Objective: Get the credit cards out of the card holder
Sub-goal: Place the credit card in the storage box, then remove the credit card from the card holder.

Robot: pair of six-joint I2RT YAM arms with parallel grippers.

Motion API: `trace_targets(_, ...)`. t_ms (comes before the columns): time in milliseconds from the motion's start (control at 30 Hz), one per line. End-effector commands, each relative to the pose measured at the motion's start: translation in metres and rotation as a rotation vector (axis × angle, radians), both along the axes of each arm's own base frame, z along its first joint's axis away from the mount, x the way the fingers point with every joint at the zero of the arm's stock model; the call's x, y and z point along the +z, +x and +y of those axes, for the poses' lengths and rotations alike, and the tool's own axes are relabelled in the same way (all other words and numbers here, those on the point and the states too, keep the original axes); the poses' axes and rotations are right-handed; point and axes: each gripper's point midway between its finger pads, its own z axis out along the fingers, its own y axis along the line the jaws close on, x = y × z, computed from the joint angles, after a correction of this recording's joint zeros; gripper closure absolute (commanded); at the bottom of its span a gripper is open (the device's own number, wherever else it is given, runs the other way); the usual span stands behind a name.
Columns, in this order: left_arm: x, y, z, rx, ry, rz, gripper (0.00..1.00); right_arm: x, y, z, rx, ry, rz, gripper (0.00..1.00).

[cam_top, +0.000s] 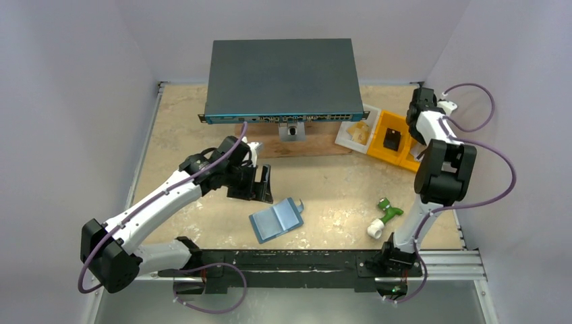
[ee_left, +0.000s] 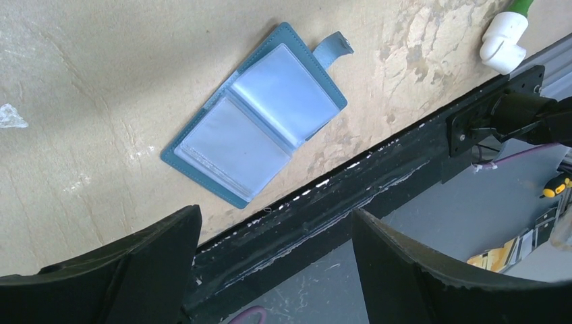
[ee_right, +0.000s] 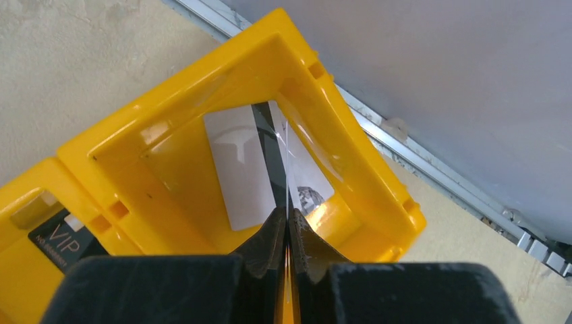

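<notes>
The steel-blue card holder (cam_top: 276,219) lies open on the table near the front edge. In the left wrist view the card holder (ee_left: 260,125) shows clear inner sleeves and its strap. My left gripper (cam_top: 260,182) hovers open and empty just behind and left of it, and its fingers (ee_left: 135,270) show wide apart. My right gripper (ee_right: 287,223) is shut on a thin credit card (ee_right: 282,155), seen edge-on, over a yellow bin (ee_right: 168,128). A white card (ee_right: 239,169) and a patterned card (ee_right: 310,189) lie in that bin. A black card (ee_right: 57,239) lies in the neighbouring compartment.
A large dark grey box (cam_top: 280,74) stands at the back centre on a wooden block. The yellow bin (cam_top: 386,121) and a white tray (cam_top: 354,131) sit at the back right, under my right gripper (cam_top: 415,118). A green and white object (cam_top: 384,219) lies front right. A black rail (cam_top: 283,260) runs along the front edge.
</notes>
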Motion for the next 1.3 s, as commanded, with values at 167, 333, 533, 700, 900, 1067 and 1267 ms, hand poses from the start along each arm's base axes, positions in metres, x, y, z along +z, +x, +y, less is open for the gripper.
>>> trace_targets(167, 0.009, 0.005, -0.001, -0.012, 0.004, -0.030, 0.18, 0.027, 0.018, -0.010, 0.035, -0.039, 0.033, 0.62)
trace_targets(333, 0.008, 0.005, -0.002, -0.002, -0.004, -0.023, 0.18, 0.045, 0.019, 0.007, 0.094, 0.016, -0.036, 0.27)
trace_targets(533, 0.006, 0.006, 0.000, 0.006, 0.007, -0.030, 0.18, 0.075, 0.014, 0.036, 0.180, 0.070, -0.128, 0.12)
trace_targets(700, 0.002, 0.006, 0.002, 0.016, 0.018, -0.029, 0.18, 0.094, 0.005, 0.080, 0.313, 0.097, -0.180, 0.06)
trace_targets(900, -0.007, 0.006, 0.004, 0.032, 0.026, -0.019, 0.18, 0.108, -0.029, 0.140, 0.435, 0.125, -0.237, 0.01)
trace_targets(1067, -0.007, 0.011, 0.006, 0.063, 0.033, -0.030, 0.18, 0.110, -0.064, 0.172, 0.531, 0.214, -0.328, 0.01)
trace_targets(1267, -0.014, 0.018, 0.010, 0.125, 0.056, -0.039, 0.18, 0.089, -0.098, 0.229, 0.663, 0.397, -0.365, 0.01)
